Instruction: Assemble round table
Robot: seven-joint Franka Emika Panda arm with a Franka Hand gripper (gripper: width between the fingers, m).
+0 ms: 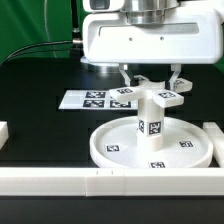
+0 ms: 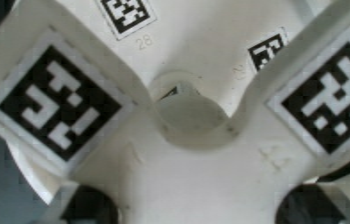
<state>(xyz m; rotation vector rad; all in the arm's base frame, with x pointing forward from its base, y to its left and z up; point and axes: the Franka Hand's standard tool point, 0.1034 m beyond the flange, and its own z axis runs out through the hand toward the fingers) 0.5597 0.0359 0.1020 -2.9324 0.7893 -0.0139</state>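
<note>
The large round disc (image 1: 118, 146) lies on the black table near the front. The thick short cylinder (image 1: 152, 120) stands upright in its central socket. The cross-shaped piece (image 1: 160, 96) is level at the cylinder's top; I cannot tell if it touches. My gripper (image 1: 152, 86) reaches down from above and is shut on the cross-shaped piece. In the wrist view the cross-shaped piece (image 2: 193, 120) fills the frame with its tagged arms, and its centre sits between my dark fingertips (image 2: 94, 200). The cylinder is hidden in that view.
The marker board (image 1: 92, 98) lies flat behind the disc toward the exterior view's left. Long white rails run along the front (image 1: 100, 181), with short ends at the left (image 1: 4, 133) and right (image 1: 215, 135). A green backdrop stands behind.
</note>
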